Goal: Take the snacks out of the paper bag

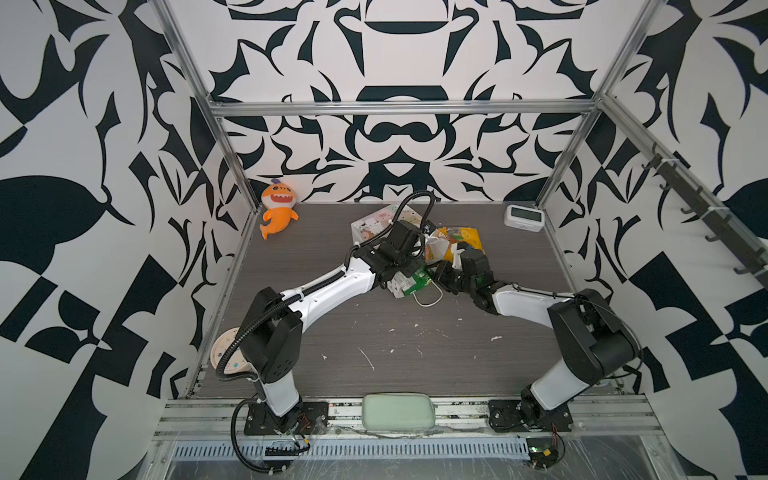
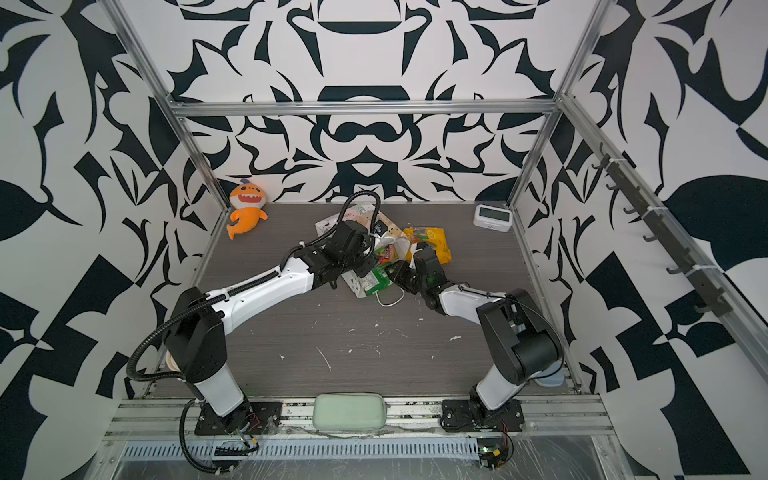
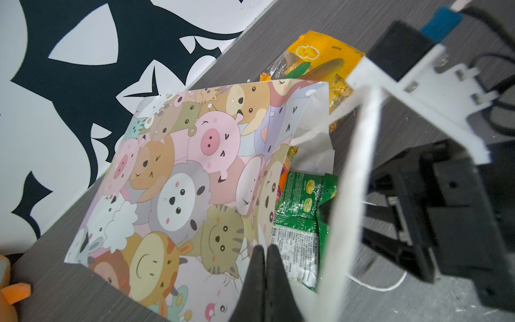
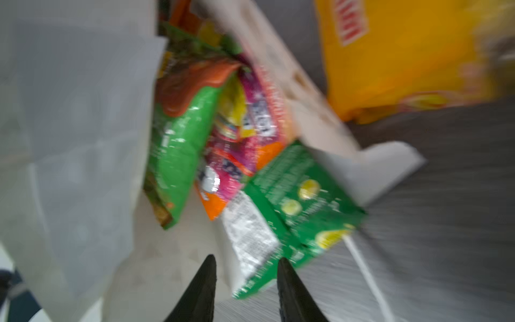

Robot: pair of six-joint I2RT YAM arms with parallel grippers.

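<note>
As the left gripper (image 3: 264, 249) clamps the paper bag (image 3: 181, 181) steady — the right gripper (image 4: 246, 260), jaws apart, straddles a green snack (image 4: 295, 195).

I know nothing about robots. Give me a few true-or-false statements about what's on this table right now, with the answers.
1. The paper bag stands upright. False: it lies on its side on the table.
2. A yellow packet lies outside the bag. True.
3. The left pincer is wide open. False: it is shut at the bag's rim.
4. A green packet pokes out of the bag's mouth. True.
5. The orange plush toy sits inside the bag. False: it is in the far corner, apart from the bag.
</note>
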